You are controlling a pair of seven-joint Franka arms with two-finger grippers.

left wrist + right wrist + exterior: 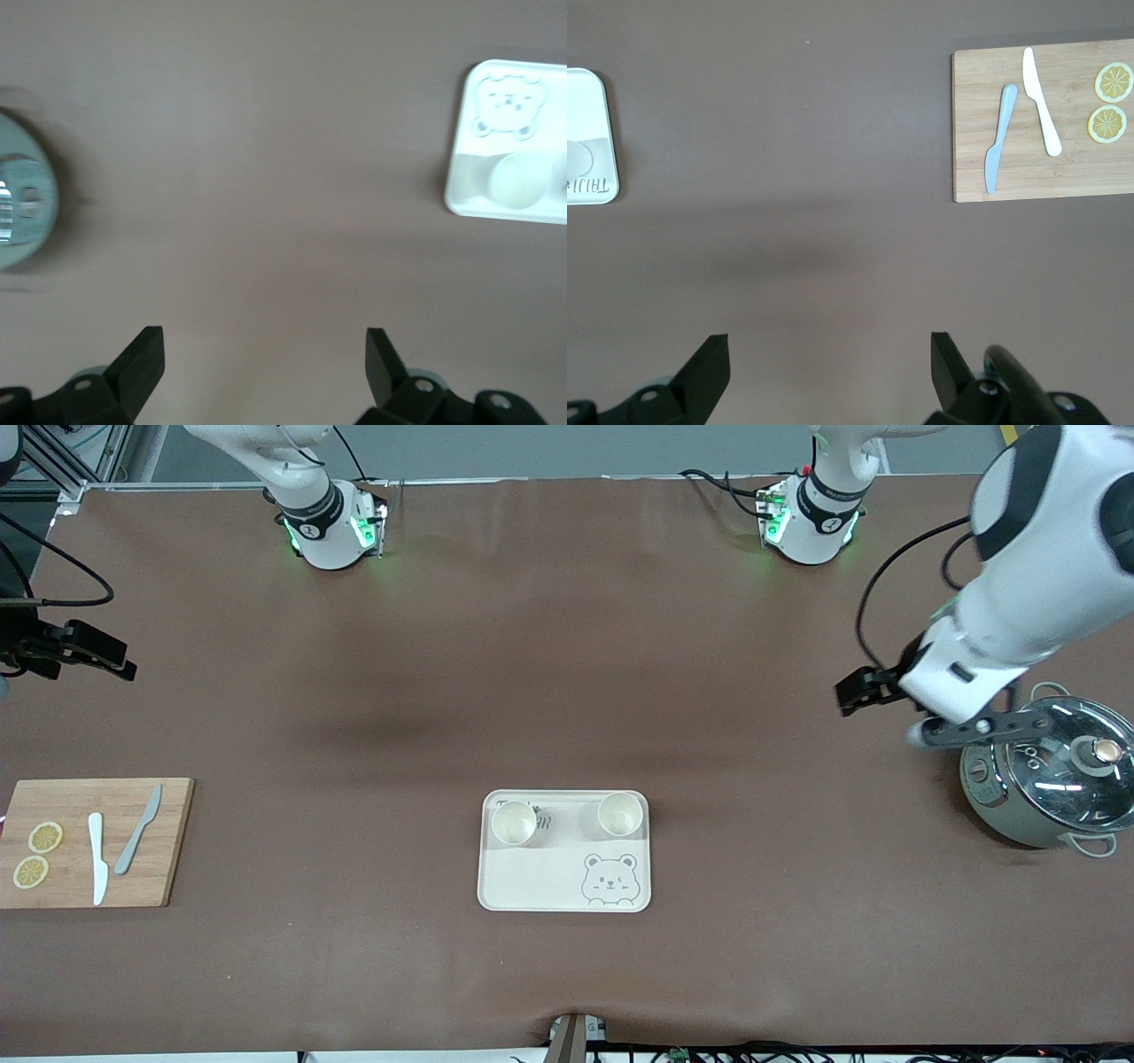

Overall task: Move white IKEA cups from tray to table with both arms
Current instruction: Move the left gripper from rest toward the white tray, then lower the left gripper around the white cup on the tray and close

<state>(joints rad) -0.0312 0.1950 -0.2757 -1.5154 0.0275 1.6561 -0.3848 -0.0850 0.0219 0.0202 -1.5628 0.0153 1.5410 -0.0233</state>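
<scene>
Two white IKEA cups stand upright on the bear tray [532, 877], side by side along its edge farther from the front camera: one [514, 822] toward the right arm's end, one [620, 813] toward the left arm's end. My left gripper [850, 693] is open and empty over bare table beside the pot; its wrist view [264, 354] shows the tray [496, 80] and one cup [518, 181]. My right gripper [111, 660] is open and empty over bare table at the right arm's end; its wrist view [830, 354] shows the tray's edge [589, 97].
A grey-green lidded pot [1050, 779] stands at the left arm's end, also in the left wrist view [22, 199]. A wooden cutting board [168, 841] with two knives and two lemon slices lies at the right arm's end, also in the right wrist view [1072, 168].
</scene>
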